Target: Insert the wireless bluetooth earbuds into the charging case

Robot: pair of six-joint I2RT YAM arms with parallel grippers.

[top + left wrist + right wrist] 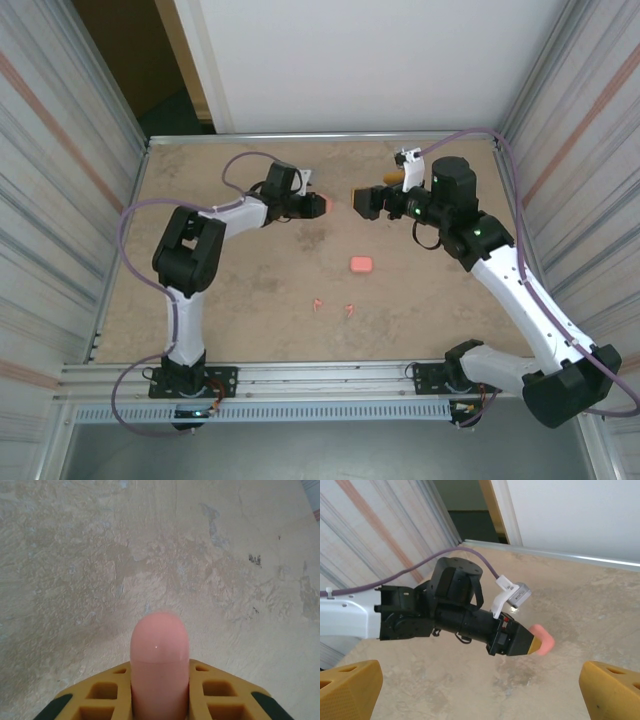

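Tabletop (240,290), mottled tan and flat, carries everything in the top view. My left gripper (314,206) reaches toward the middle of the far half, closed around a smooth, rounded salmon-pink plastic charging case (323,204) whose end pokes out past my fingertips. My right gripper (375,194) faces it from the right, near but apart, holding nothing. A second pink case (361,264), lying flat, sits alone near the table's centre, somewhat to the right. 2 tiny salmon-pink earbuds with short stems lie loose on the table between that case and the near edge, one (317,304) just left of the other (349,309), not touching.

Left wrist view: my 2 yellow honeycomb-patterned fingers (100,695) press against both sides of the charging case (160,650), its domed end sticking forward above the bare tabletop (225,555).

Right wrist view: my yellow fingers (350,685) stand wide apart at the bottom corners. Between them, farther off, my left gripper (534,644) shows side-on, the pink charging case (545,641) jutting from its tip above the table (580,605).
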